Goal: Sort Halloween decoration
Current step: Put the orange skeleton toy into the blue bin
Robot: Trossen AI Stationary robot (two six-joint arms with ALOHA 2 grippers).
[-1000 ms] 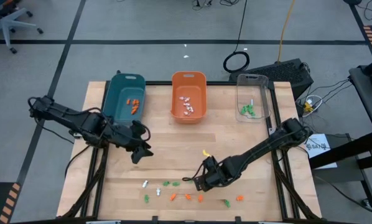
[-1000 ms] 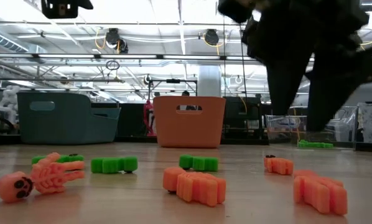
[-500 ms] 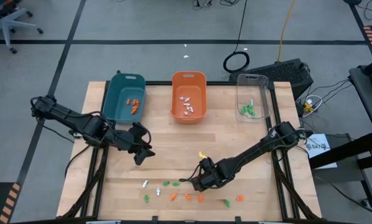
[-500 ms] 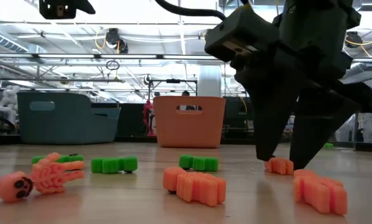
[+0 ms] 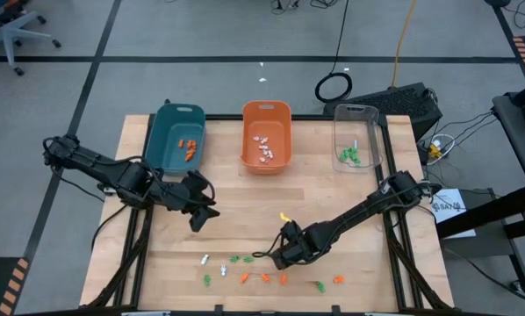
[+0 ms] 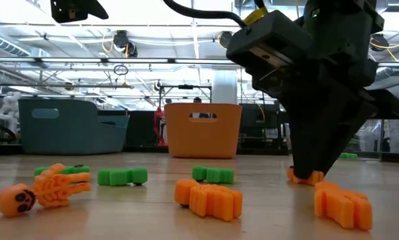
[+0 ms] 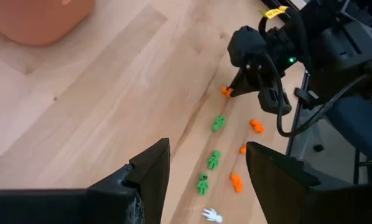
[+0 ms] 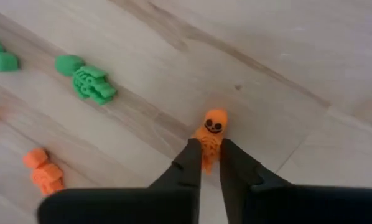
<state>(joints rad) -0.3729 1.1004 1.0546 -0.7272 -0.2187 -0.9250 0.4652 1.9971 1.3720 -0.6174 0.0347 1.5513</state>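
Observation:
The Halloween decoration is a scatter of tiny orange, green and white trinkets near the table's front edge (image 5: 265, 277). My right gripper (image 5: 276, 260) stands low over one of them, an orange skeleton (image 8: 212, 134), and is shut on it; the low view shows that gripper (image 6: 313, 175) down at the table top. My left gripper (image 5: 201, 216) hovers open in front of the teal bin (image 5: 176, 136), touching nothing. Other trinkets lie flat on the wood: a green one (image 8: 91, 82), an orange one (image 8: 44, 174) and an orange skeleton (image 6: 43, 190). My right gripper pinches the orange skeleton's body (image 8: 208, 154) between its two fingers (image 8: 189, 158), just below the head (image 8: 215, 121). The fingers come from above, slanting down toward the table's left side. The skeleton lies on the wood (image 6: 305, 177), its head sticking out past the fingertips.
At the back stand a teal bin with orange pieces, an orange bin (image 5: 266, 136) with white pieces and a clear bin (image 5: 357, 140) with green pieces. Bare wood lies between the bins and the trinket row.
My right gripper has come down to the table top, drifting slightly toward the left edge, and has shut on the orange skeleton; half a second ago its fingers stood apart above it. The skeleton has stayed on the wood.

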